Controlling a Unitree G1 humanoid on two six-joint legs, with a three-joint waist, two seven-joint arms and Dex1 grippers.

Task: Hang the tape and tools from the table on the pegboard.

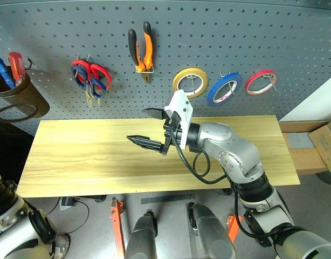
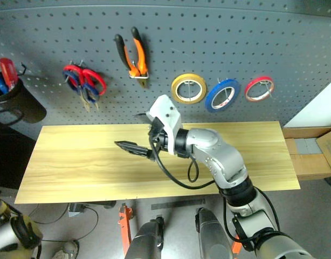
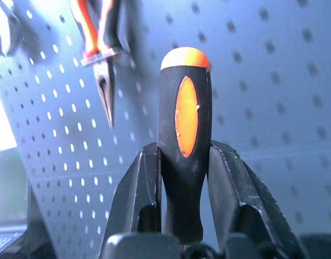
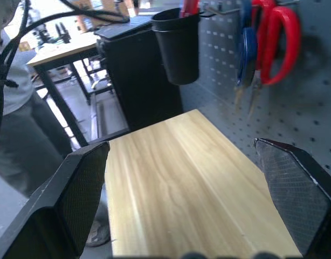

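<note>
A: While my left gripper (image 3: pixel 179 216) clamps the slim orange-and-black-handled screwdriver (image 3: pixel 184 135) up near the dark grey perforated pegboard (image 1: pixel 235 38), what's right doing?
B: I see right gripper (image 1: pixel 146 127) wide open, empty, over the light wood table (image 1: pixel 74 156).

Grey floor (image 1: pixel 171 200) below; cardboard boxes (image 1: pixel 324 143) stacked right; white wall (image 1: pixel 322 102) behind.
</note>
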